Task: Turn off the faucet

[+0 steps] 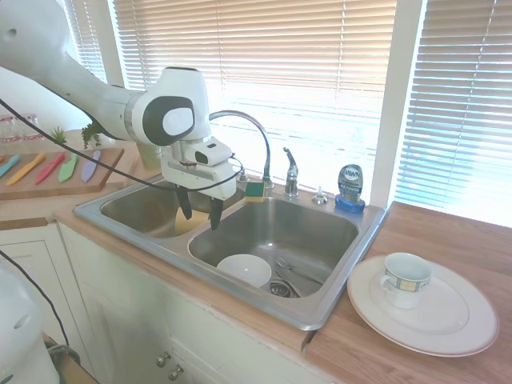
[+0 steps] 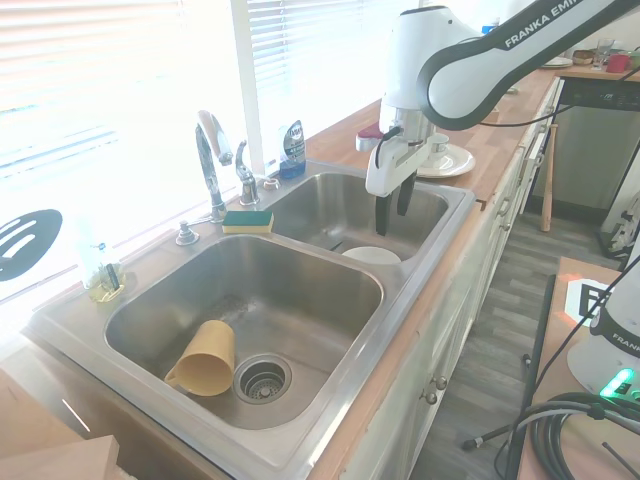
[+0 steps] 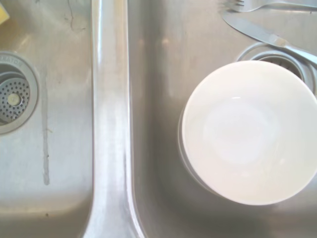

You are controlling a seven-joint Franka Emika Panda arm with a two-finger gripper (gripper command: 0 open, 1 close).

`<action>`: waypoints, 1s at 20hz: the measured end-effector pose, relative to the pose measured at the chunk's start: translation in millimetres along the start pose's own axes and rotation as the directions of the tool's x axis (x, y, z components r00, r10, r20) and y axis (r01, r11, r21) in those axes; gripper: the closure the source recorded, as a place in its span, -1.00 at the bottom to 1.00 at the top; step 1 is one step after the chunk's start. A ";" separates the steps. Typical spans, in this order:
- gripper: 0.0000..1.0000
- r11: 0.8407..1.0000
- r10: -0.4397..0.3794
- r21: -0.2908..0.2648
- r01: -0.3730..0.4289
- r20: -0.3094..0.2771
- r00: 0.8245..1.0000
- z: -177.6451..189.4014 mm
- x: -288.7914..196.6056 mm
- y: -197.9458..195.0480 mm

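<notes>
1. Chrome is what we look for first: the faucet stands at the back rim of the double sink, its gooseneck spout arching over the divider, and its short lever handle is just beside it toward the blue dish-soap bottle.
2. We judge the task barely begun. The pincer hangs over the divider near the front of the sink, well apart from the lever, fingers pointing down, parted and holding nothing. The reach to the handle and the push on it are both left.
3. We cannot tell from any view whether water is running; the bright window washes out the spout.
4. The second exterior view shows a tan cup lying in the near basin and a sponge at the faucet's base.
5. The wrist view shows the divider, a white bowl and cutlery by the drain; the faucet is outside it.
</notes>
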State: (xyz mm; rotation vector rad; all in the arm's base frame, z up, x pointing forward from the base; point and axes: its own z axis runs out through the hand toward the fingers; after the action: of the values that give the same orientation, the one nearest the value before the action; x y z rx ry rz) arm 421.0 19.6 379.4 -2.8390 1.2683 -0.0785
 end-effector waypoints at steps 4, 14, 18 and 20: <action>1.00 1.000 -0.015 -0.013 0.015 -0.004 1.000 1.3 0.6 1.1; 1.00 1.000 -0.007 -0.010 0.007 -0.022 1.000 1.3 7.9 4.9; 1.00 1.000 -0.007 -0.008 0.007 -0.027 1.000 1.1 8.5 4.7; 1.00 1.000 -0.006 -0.007 0.005 -0.028 1.000 1.0 8.9 4.9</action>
State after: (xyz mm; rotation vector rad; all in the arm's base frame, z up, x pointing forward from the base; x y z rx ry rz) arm 423.3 9.7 378.4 -2.8576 1.2685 -0.1141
